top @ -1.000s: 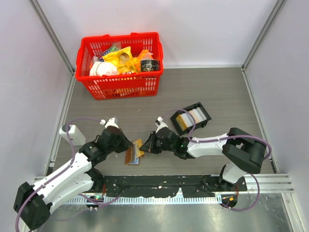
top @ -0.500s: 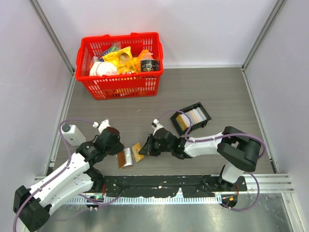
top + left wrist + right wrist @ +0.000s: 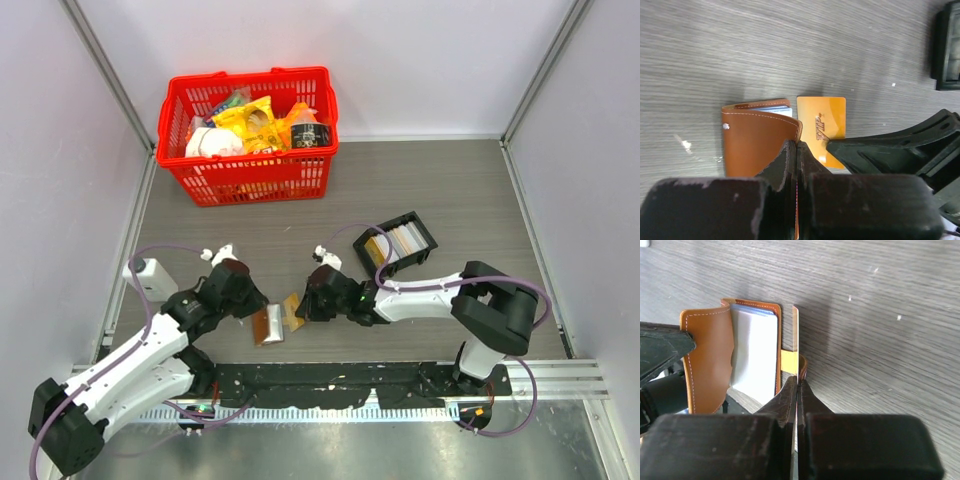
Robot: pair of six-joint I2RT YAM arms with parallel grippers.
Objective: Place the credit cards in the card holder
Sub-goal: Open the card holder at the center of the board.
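Grey wood-grain tabletop [image 3: 420, 190] w/ red mesh basket [image 3: 250, 135] at rear. Card holder [image 3: 757, 137], smooth stitched brown leather, lying near front edge, left gripper [image 3: 796, 150] pinching its flap. Right gripper [image 3: 797, 385] pinching thin orange card [image 3: 822, 125], holding it beside the holder. More cards waiting in black tray [image 3: 400, 243]; most of job appearing still ahead.

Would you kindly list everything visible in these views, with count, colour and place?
card holder: one, brown leather, open, near table edge between the arms, pinched by the left gripper
credit card: one, orange, beside the holder, pinched by the right gripper
black tray: one, holding more cards, right of centre
shopping basket: one, red, filled with packaged goods, at the rear, slightly left of centre
table: one, grey wood-grain
left gripper: one, black, shut on the holder
right gripper: one, black, shut on the card
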